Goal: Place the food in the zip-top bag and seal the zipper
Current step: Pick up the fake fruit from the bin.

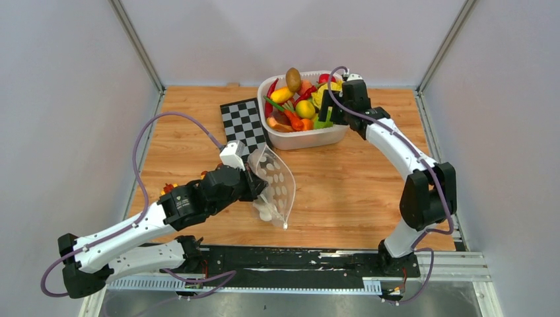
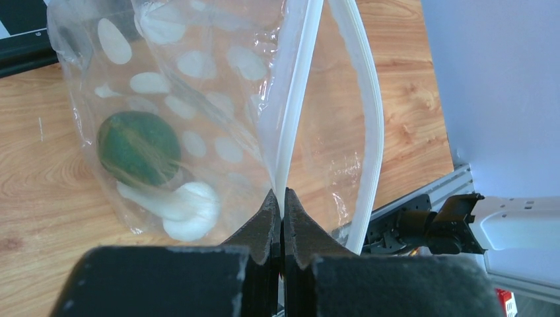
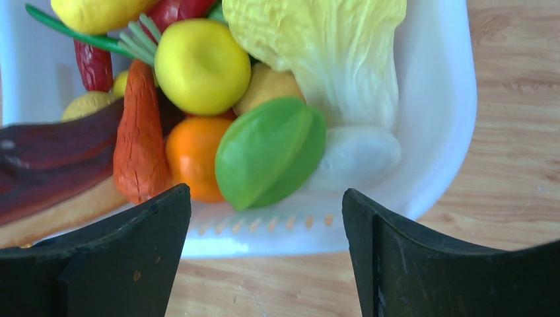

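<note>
L gripper [image 2: 282, 195]: jaws closed, pinching one lip of the zipper [image 2: 295, 99] of the zip-top bag [image 2: 198, 79]. Bag hangs from the grip w/ mouth gaping, left of table [image 1: 343, 185] centre, just in front of checkerboard mat [image 1: 243, 123]. Bag contents: 1 dark-green round fruit [image 2: 139, 148] and 1 white veg [image 2: 188, 208], touching, at the bottom.

R gripper [image 3: 265, 197]: jaws wide apart, nothing between them, over the near wall of white tub [image 3: 439, 125] at table's far edge. Remaining food [image 1: 297, 99] is heaped in the tub. Light-green fruit [image 3: 271, 152] lies nearest the fingers, touching an orange [image 3: 191, 155].
</note>
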You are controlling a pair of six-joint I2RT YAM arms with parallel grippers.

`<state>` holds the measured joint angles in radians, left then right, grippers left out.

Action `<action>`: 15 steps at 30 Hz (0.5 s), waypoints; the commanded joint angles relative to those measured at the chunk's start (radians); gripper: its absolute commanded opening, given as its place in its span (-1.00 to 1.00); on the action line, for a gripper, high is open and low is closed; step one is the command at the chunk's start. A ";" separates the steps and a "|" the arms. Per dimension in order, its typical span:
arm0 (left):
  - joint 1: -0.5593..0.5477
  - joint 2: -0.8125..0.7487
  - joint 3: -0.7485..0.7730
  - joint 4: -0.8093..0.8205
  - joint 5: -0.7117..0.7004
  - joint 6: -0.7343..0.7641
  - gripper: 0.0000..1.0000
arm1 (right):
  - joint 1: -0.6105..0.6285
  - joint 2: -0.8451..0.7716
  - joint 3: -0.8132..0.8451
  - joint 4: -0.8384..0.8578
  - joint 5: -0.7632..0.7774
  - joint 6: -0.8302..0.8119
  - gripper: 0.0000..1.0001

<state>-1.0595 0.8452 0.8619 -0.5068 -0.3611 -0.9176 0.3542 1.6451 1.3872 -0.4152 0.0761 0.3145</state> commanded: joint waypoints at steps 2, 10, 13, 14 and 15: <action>0.001 -0.029 -0.012 0.012 -0.003 0.006 -1.00 | -0.020 0.103 0.146 -0.006 -0.042 0.031 0.70; 0.001 -0.040 -0.025 0.016 0.003 -0.002 -1.00 | -0.020 0.282 0.279 -0.099 -0.013 0.056 0.67; 0.002 -0.044 -0.029 0.015 -0.001 -0.006 -1.00 | -0.020 0.286 0.255 -0.064 -0.017 0.060 0.67; 0.002 -0.046 -0.030 0.016 -0.003 -0.007 -1.00 | -0.020 0.289 0.252 -0.062 -0.025 0.059 0.68; 0.000 -0.047 -0.030 0.017 -0.005 -0.008 -1.00 | -0.020 0.297 0.254 -0.066 -0.032 0.056 0.68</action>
<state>-1.0595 0.8165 0.8352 -0.5056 -0.3531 -0.9184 0.3328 1.9388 1.6203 -0.4656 0.0582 0.3481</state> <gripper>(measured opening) 0.008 0.839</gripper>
